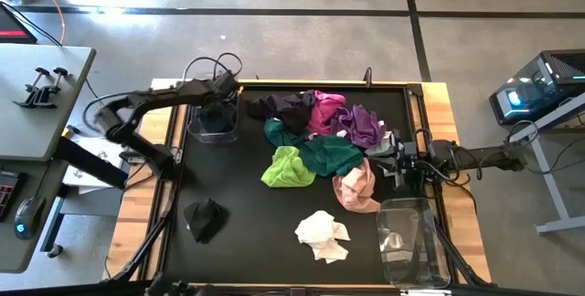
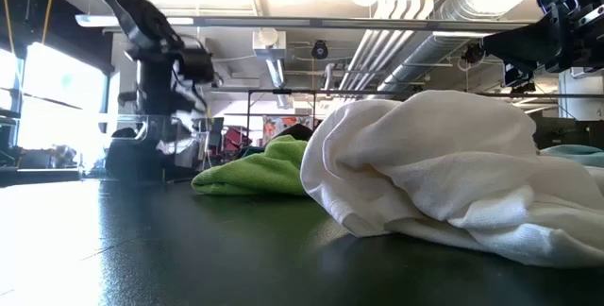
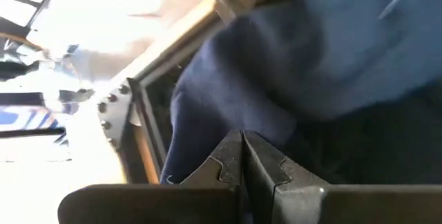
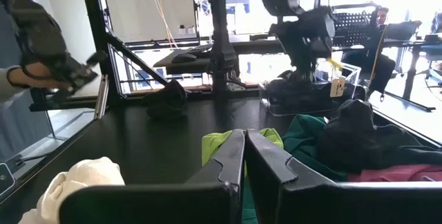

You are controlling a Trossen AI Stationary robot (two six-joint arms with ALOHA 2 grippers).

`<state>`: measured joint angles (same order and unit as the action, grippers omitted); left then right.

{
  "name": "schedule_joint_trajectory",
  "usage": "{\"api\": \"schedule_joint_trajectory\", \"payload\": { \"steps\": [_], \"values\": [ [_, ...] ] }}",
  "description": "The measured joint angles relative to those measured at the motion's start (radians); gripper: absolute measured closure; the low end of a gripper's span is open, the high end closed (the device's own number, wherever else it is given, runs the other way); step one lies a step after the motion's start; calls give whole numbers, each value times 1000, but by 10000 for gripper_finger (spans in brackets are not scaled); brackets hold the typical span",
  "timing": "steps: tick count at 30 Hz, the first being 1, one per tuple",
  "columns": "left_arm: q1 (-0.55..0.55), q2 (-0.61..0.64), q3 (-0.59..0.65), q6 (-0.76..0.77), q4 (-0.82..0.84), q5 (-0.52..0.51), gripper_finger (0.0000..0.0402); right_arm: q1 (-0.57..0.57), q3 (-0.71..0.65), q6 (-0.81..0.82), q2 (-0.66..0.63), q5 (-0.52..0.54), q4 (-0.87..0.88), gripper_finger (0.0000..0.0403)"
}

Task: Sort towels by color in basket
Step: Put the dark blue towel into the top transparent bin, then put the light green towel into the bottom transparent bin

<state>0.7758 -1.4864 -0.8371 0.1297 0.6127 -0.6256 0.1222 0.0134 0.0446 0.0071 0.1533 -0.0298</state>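
Note:
My left gripper is shut and points down into a clear bin at the table's far left. A navy towel lies in that bin, right in front of the shut fingers. A pile of towels lies mid-table: dark, magenta, purple, teal, lime green and pink. A black towel and a white towel lie apart near the front. My right gripper waits shut and level at the table's right edge, beside the pile. My left gripper comes from above, slanting down into the bin, with its shut fingertips close to the navy towel. No cloth shows between the fingers. Whether the tips touch the towel cannot be told.
A second clear bin stands at the near right corner. A raised frame edges the black tabletop. Bare tabletop lies between the black towel and the white one. Desks and a person's bare hand show beyond the table.

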Motion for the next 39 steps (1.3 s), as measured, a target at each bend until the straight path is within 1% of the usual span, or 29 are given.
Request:
{"api": "schedule_joint_trajectory", "payload": {
  "steps": [5, 8, 12, 15, 17, 20, 25, 28, 32, 35, 39],
  "values": [
    [-60, 157, 0, 59, 82, 86, 401, 0, 0, 0, 0, 0, 0, 394],
    [-105, 214, 0, 105, 122, 120, 401, 0, 0, 0, 0, 0, 0, 394],
    [-137, 218, 14, 130, 117, 160, 401, 0, 0, 0, 0, 0, 0, 394],
    [-142, 201, 77, 134, 49, 205, 401, 0, 0, 0, 0, 0, 0, 394],
    [-139, 191, 120, 149, 2, 256, 402, 0, 0, 0, 0, 0, 0, 394],
    [-134, 184, 167, 147, -59, 283, 402, 0, 0, 0, 0, 0, 0, 394],
    [-139, 232, 181, 110, -120, 252, 402, 0, 0, 0, 0, 0, 0, 394],
    [-149, 290, 174, 86, -91, 216, 402, 0, 0, 0, 0, 0, 0, 394],
    [-174, 399, 145, 77, -67, 181, 402, 0, 0, 0, 0, 0, 0, 394],
    [-200, 484, 143, 72, -46, 181, 402, 0, 0, 0, 0, 0, 0, 394],
    [-258, 595, 140, -7, -57, 170, 402, 0, 0, 0, 0, 0, 0, 394]
  ]
}}
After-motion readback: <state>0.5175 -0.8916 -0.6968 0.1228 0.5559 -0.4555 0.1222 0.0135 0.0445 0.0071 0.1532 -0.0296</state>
